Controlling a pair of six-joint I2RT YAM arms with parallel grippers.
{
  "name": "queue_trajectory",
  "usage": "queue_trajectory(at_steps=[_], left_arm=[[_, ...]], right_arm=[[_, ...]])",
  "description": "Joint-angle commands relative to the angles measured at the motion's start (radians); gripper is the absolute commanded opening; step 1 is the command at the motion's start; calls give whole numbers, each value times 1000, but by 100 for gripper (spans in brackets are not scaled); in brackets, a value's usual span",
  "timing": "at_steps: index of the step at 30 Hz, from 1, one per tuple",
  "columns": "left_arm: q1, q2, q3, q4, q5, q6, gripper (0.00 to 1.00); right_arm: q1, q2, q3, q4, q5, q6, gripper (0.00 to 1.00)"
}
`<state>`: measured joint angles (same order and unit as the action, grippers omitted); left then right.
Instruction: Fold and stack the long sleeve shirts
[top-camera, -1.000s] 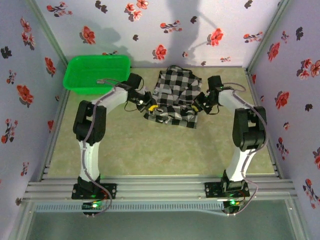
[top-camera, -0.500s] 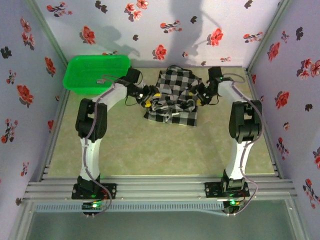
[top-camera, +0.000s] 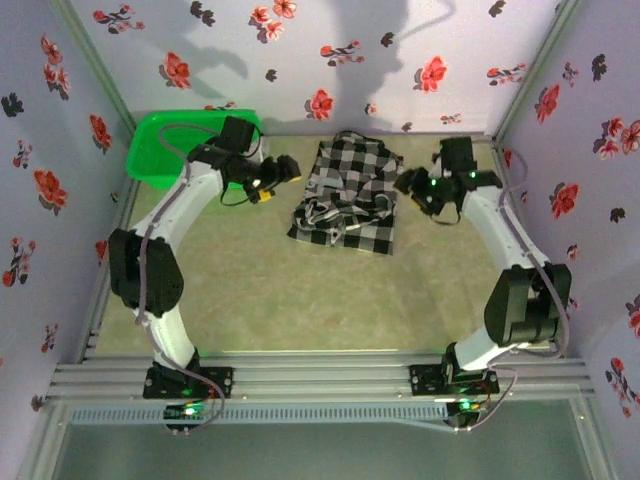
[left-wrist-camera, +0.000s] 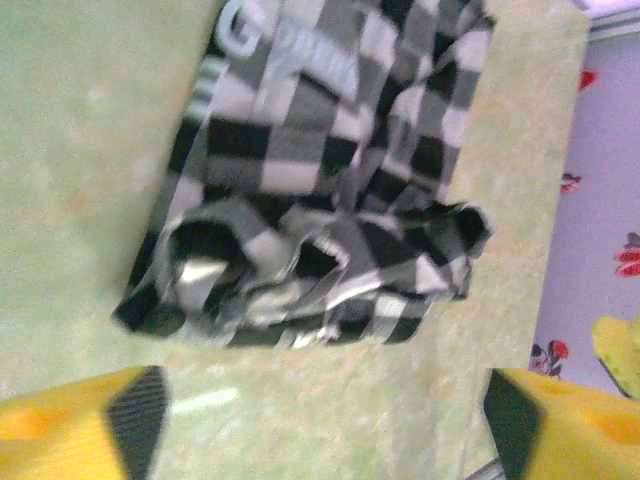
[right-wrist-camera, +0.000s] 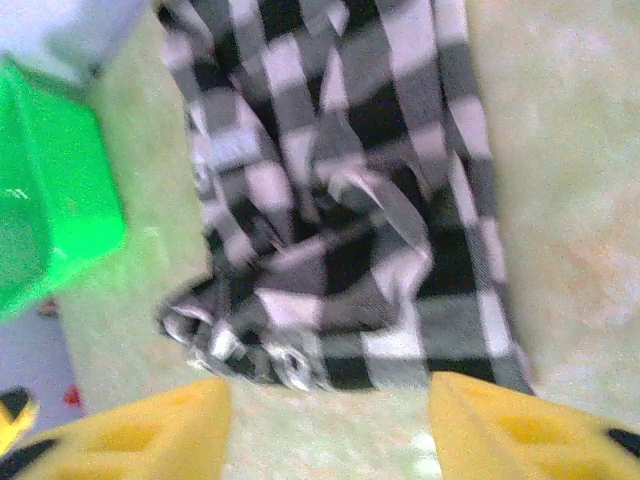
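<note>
Lying crumpled, checked shirt (top-camera: 347, 195), clear of both wide-spread jaws

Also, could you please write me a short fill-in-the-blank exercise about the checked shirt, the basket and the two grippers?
1. The plastic basket in the far left corner of the table is ___ in colour.
2. The black-and-white checked cloth shirt lies on the table ___ the left gripper and the right gripper.
3. Both grippers are ___, with nothing held in them.

Missing words: green; between; open.
</note>
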<state>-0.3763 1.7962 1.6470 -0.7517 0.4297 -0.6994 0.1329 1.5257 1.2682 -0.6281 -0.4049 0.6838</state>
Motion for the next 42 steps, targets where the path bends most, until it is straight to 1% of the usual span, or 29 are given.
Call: queue_trajectory(at_steps=[1,2,3,5,6,7,8,11,16,24,27,28,29,31,32,33,35,37,38,39,41,42], left_arm=[[-33,-34,-106,-105,-17,121,62],[-46,-31,-140,-99,-4,128,51],[-56,-24,-164,-90,11,130,44],[-83,6,-194,-63,35,136,23],[-92,26,-194,-61,35,138,12],[-102,52,-184,-65,33,142,5],[-108,79,-170,-68,28,144,3],[-121,148,-109,-53,23,142,3],[-123,279,17,-56,-6,138,4],[-115,459,297,-37,-52,122,4],[-105,518,417,-42,-75,103,5],[-101,529,453,-28,-81,91,7],[-98,537,482,-6,-83,77,9],[-93,551,532,43,-57,53,12],[-90,558,557,57,-49,36,16],[-87,563,573,69,-38,24,21],[-77,551,584,85,-29,-1,40],[-61,509,545,108,-32,-14,56],[-50,475,504,125,-33,-25,63],[-40,442,464,146,-31,-37,68],[-22,366,371,189,-22,-51,78],[-20,339,345,187,-19,-46,81]], right_arm=[[43,-13,-153,84,-26,58,35],[54,-7,-201,126,-31,84,26],[66,3,-227,169,-35,103,20],[83,46,-258,247,-36,140,10],[89,74,-258,266,-32,154,8],[94,102,-253,293,-34,167,7],[99,135,-245,321,-38,181,7],[114,210,-197,368,-38,201,6],[120,321,-98,380,-32,221,5],[106,461,63,362,-9,244,6],[89,503,107,438,-30,305,8],[83,515,130,458,-34,321,9],[77,527,153,483,-41,337,13],[67,549,196,530,-52,365,18],[60,559,211,551,-55,384,21],[54,563,222,577,-60,404,25],[41,554,219,655,-73,455,33],[33,528,209,698,-77,470,40],[29,514,206,689,-75,462,41],[28,496,206,667,-73,445,44],[25,458,213,561,-67,372,53],[29,443,222,500,-61,329,56]])
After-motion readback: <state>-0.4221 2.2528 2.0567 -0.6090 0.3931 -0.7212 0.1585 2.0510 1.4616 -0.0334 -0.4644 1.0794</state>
